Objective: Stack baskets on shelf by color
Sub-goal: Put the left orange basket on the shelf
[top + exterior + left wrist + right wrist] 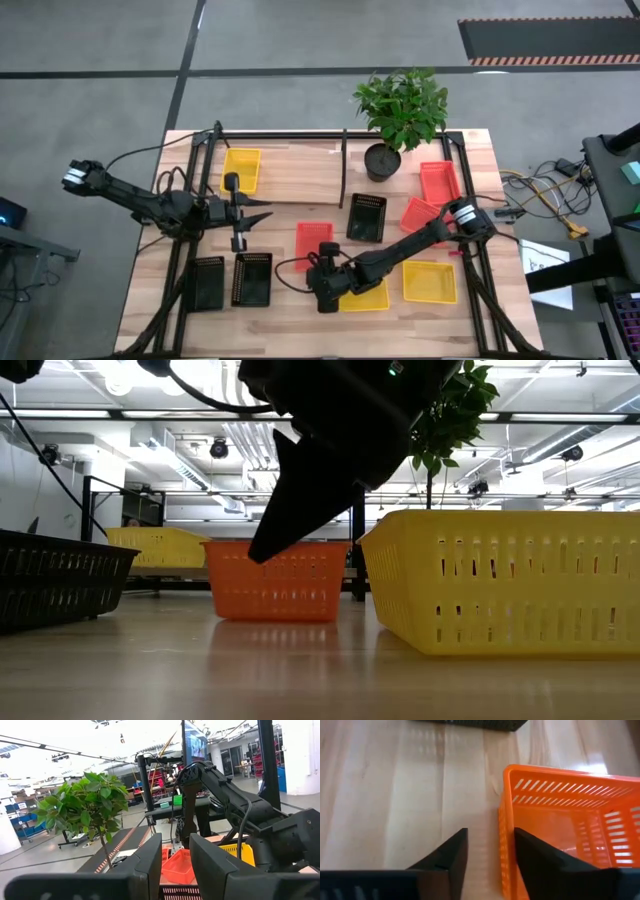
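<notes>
Right gripper [322, 262] low over the middle of the table [300, 320], just short of the near edge of the red-orange basket [313, 239]; fingers apart, holding nothing, one finger [540, 857] close to that basket's wall, touching or not impossible to tell. Basket empty, mesh floor bare. Behind the gripper, toward the table's front edge, an empty yellow basket [366, 293] partly under the arm; beside it, toward the right edge, a second yellow basket [430, 281], also empty.

Left gripper [257, 213] raised over the left half of the table, pointing toward the middle, fingers parted, nothing between them.

On the shelf [300, 172] along the back edge: one yellow basket [241, 170] at the left end, empty. Two black baskets [230, 281] side by side near the front left corner, a third black basket [367, 217] mid-table. Two more red-orange baskets [432, 198] by the right edge, overlapping. Potted plant [398, 115] at the back.
</notes>
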